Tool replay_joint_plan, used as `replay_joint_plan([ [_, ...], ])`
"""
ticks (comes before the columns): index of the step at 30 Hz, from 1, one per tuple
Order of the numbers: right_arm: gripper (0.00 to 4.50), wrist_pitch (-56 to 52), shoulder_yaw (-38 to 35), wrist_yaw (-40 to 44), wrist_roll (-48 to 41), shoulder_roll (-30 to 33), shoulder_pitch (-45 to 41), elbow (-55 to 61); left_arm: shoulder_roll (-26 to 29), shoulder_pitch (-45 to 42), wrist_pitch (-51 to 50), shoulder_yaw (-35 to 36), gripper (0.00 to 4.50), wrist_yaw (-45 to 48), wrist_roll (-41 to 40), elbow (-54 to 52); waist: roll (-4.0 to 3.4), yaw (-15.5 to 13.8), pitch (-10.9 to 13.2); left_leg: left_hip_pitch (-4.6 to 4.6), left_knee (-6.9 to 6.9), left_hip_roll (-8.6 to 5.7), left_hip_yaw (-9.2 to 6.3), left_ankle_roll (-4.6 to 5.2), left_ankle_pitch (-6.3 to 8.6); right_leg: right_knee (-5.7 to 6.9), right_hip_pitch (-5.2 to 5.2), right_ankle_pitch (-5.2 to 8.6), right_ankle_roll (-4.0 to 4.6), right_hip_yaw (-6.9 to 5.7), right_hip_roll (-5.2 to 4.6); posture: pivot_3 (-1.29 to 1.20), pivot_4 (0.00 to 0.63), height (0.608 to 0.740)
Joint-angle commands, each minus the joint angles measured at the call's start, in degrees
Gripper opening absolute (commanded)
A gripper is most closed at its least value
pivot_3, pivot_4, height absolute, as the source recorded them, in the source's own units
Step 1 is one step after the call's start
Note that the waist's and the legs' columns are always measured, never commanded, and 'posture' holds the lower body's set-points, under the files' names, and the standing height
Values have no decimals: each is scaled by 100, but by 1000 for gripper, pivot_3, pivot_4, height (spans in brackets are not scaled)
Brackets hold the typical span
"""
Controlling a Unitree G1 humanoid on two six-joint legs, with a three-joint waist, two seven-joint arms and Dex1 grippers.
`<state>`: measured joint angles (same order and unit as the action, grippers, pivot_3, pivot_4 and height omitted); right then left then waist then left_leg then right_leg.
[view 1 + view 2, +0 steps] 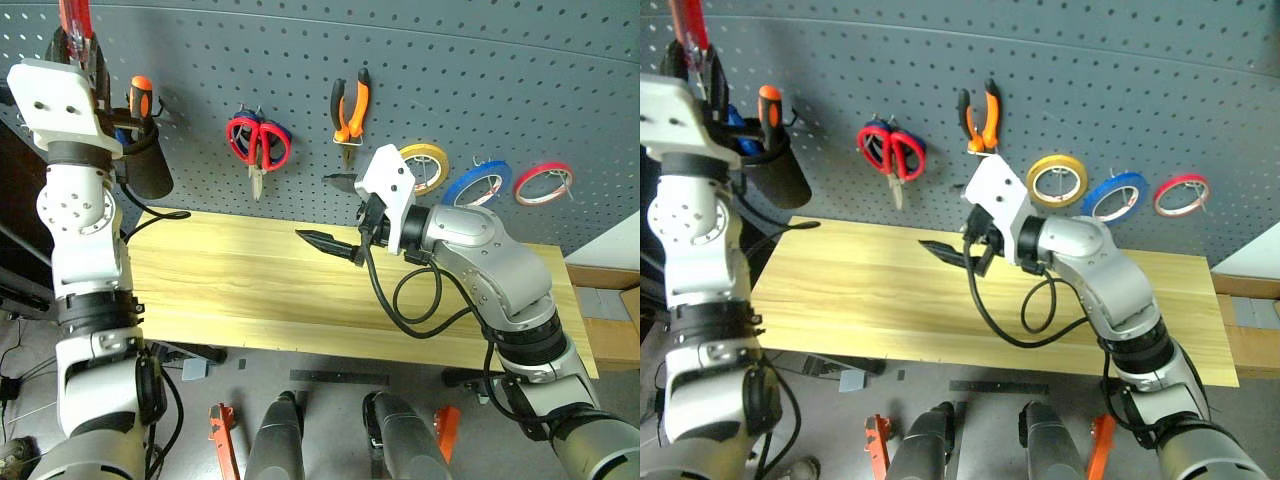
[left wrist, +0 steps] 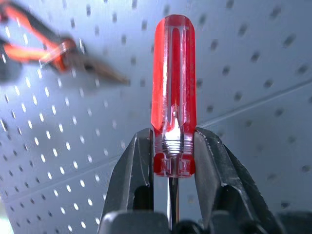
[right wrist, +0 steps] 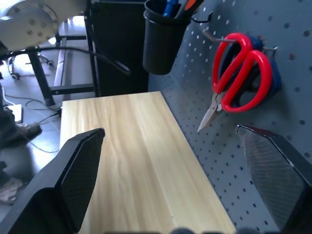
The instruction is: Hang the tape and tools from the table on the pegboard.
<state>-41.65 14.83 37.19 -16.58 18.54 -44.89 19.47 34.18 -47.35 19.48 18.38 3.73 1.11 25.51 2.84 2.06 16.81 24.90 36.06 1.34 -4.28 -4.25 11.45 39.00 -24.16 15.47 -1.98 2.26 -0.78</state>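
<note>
One thing is left to hang, looks like, and everything else of the job is already sitting on the pegboard (image 1: 420, 60). The table (image 1: 250, 290) is lying bare under it. Up on the hooks the red-handled scissors (image 1: 258, 145) are hanging over a blue-handled pair, the pliers (image 1: 350, 112) are dangling nose-down next to them, and the blue tape (image 1: 477, 184) is sitting between a yellow roll (image 1: 425, 165) and a red-pink roll (image 1: 543, 183). A black cup (image 1: 140, 160) of other screwdrivers is hanging at the far left of the board.

The right gripper (image 3: 170, 180) is hovering over the table near the board with its jaws spread wide, carrying nothing.

The left gripper (image 2: 171, 151) is raised high by the board and clamping the screwdriver (image 2: 174, 92), fingers pinching the collar at the base of the clear red handle, handle sticking out ahead and the shaft running back between them.

Handling-wise I'm guessing it's light and totally rigid, but that glossy plastic is looking slippery, and a slim tool like this is probably going to want to pivot in a two-finger pinch. Holding it at the ridged collar seems like the smart spot, since it's leaving the handle free.
</note>
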Motion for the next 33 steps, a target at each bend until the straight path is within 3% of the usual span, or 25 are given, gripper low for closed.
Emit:
replay_joint_plan([
  [1,4500,135,4,-58,54,-72,-157,117,-98,-450,654,-99,787,-248,64,757,0,18,0,0,0,-1,0,0,0,0,0,0,0,0,0,-100,206,740],
  [6,4500,42,-21,-130,14,-152,-192,185,-157,-826,1127,-200,787,-443,94,1489,0,84,0,2,2,-1,0,3,1,2,-1,0,0,0,-1,-127,214,740],
  [12,4500,-367,-470,-156,-655,-457,-260,437,-140,-926,1479,-260,787,-562,118,1922,0,184,0,1,2,1,1,0,0,6,-1,-1,1,0,-1,-137,214,740],
  [25,4500,-102,-577,-257,-784,-538,-501,235,-110,-467,1456,-169,787,-983,94,1507,3,280,-5,1,5,2,1,-1,-1,12,-2,-2,2,0,-1,-110,190,740],
  [26,4500,-77,-573,-251,-777,-536,-501,221,-123,-435,1464,-158,1515,-979,61,1419,4,278,-12,1,5,2,1,-1,-2,12,-2,-2,2,0,-2,-108,188,740],
  [33,4500,65,-521,-191,-740,-510,-537,105,-164,-294,1274,-81,3916,-1276,94,954,8,274,-69,0,5,4,2,-7,-5,14,-2,-3,3,1,-4,-103,176,740],
])
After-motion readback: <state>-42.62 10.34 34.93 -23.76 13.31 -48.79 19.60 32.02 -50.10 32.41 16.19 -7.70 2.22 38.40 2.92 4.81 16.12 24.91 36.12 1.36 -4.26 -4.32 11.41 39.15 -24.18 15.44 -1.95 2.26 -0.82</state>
